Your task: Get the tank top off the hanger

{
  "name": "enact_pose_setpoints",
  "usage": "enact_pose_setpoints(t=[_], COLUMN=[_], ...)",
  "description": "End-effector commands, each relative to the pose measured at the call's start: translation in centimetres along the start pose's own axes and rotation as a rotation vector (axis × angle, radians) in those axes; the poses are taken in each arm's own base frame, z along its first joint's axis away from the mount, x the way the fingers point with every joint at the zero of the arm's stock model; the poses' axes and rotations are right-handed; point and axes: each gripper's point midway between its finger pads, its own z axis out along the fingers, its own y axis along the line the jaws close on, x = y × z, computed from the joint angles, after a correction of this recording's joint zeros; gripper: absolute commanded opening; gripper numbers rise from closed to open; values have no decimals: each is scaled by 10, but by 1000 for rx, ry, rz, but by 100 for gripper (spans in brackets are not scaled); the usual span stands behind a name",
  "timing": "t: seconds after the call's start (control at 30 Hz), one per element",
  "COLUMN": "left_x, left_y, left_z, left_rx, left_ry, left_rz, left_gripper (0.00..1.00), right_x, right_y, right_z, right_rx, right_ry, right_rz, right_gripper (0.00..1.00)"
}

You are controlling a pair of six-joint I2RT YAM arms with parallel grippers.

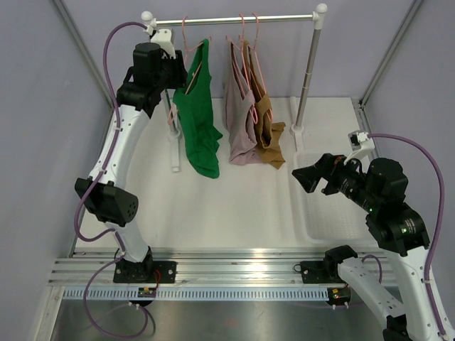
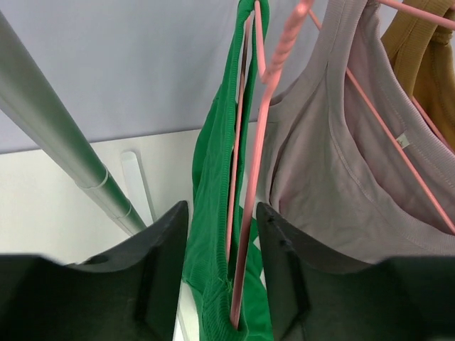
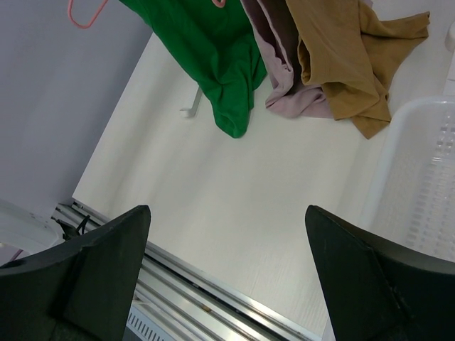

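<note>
A green tank top (image 1: 197,121) hangs on a pink hanger (image 1: 186,35) at the left end of the clothes rail (image 1: 234,19). My left gripper (image 1: 186,82) is raised to its shoulder. In the left wrist view the left gripper (image 2: 222,206) straddles the green strap (image 2: 213,213) and the pink hanger wire (image 2: 259,156). Its jaws stand narrow, with thin gaps on both sides. My right gripper (image 1: 302,176) hovers open and empty over the table at the right. In its own view the right gripper (image 3: 227,207) faces the green top's hem (image 3: 213,57).
A mauve top (image 1: 240,114) and a brown top (image 1: 266,121) hang on pink hangers just right of the green one. The rack's right pole (image 1: 307,71) stands behind a white tray (image 1: 320,206). Grey walls close in both sides.
</note>
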Motion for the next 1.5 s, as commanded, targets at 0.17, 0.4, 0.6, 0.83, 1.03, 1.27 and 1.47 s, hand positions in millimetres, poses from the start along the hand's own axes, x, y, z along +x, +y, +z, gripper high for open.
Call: enact_pose_setpoints(t=[0.17, 0.4, 0.6, 0.83, 1.03, 1.27, 1.47], left_x=[-32, -26, -37, -77, -105, -86, -72], left_y=[-6, -10, -16, -28, -38, -43, -60], left_z=[2, 12, 5, -27, -57, -94, -136], left_rx=[27, 48, 62, 80, 117, 149, 255], left_ry=[-92, -58, -79, -188, -262, -208, -205], left_rz=[37, 35, 19, 0, -20, -101, -173], left_gripper=[36, 20, 0, 0, 0, 0, 0], right_x=[-1, -3, -3, -4, -3, -9, -17], right_y=[9, 9, 9, 10, 9, 14, 23], right_z=[2, 0, -2, -3, -1, 0, 2], right_rx=[-49, -46, -43, -46, -47, -71, -113], right_ry=[2, -6, -11, -14, -13, -28, -33], right_rz=[2, -4, -8, -11, -9, -20, -50], right_gripper=[97, 97, 97, 96, 96, 96, 97])
